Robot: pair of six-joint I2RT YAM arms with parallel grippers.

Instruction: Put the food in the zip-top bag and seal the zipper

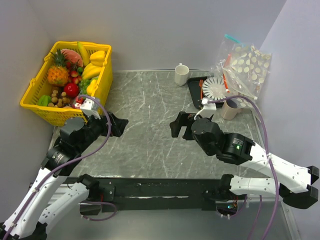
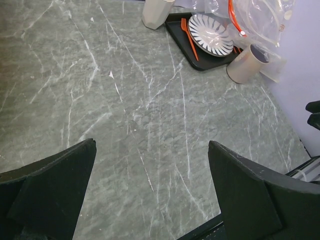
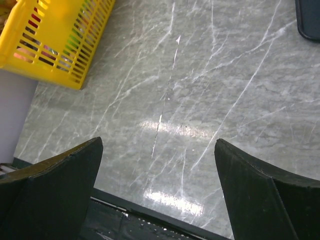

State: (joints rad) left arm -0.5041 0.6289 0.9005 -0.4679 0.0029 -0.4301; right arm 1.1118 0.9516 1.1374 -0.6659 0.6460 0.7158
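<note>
Nothing is started yet: left gripper [image 2: 152, 190] and right gripper [image 3: 157, 190] hang spread and empty. Next, fetch the bag [image 1: 249, 62] at two o'clock, the fruit [image 1: 58, 75] at ten.

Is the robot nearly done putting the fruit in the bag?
No, nothing looks done yet. The pineapple, strawberries and apple all sit in the basket. The dotted bag is far off behind the tray, with no fruit visible in it. In hand: nothing. The left gripper and right gripper hover over the table, jaws open and empty. Left: picking, bagging, sealing.
</note>
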